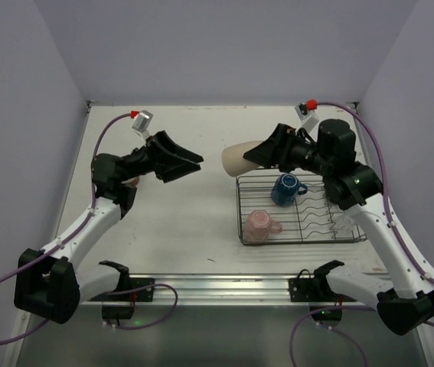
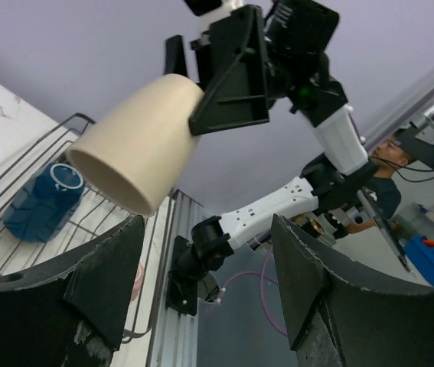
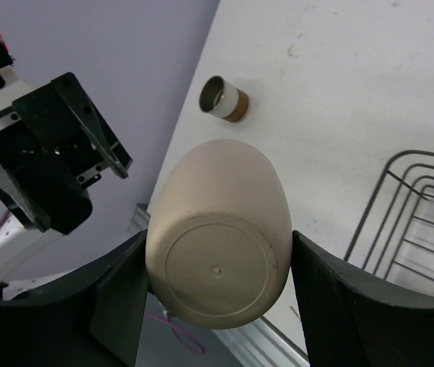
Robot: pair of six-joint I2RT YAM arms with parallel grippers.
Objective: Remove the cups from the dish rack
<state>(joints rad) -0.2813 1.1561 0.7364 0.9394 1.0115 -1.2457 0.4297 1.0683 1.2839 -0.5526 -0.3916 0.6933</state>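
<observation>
Right end effector clamps a beige cup sideways above the desk, left of the dish rack; left end effector gapes empty, facing it.

From above, my left arm covers nearly all of the small brown-and-cream cup lying on the table behind it, and my right gripper hides the near end of the cream cup. In my left wrist view one finger hides the near part of the rack and all but a sliver of the pink cup, and the rack runs off the right edge of my right wrist view. A pale shape at the rack's right end is too faint to make out from above.
</observation>
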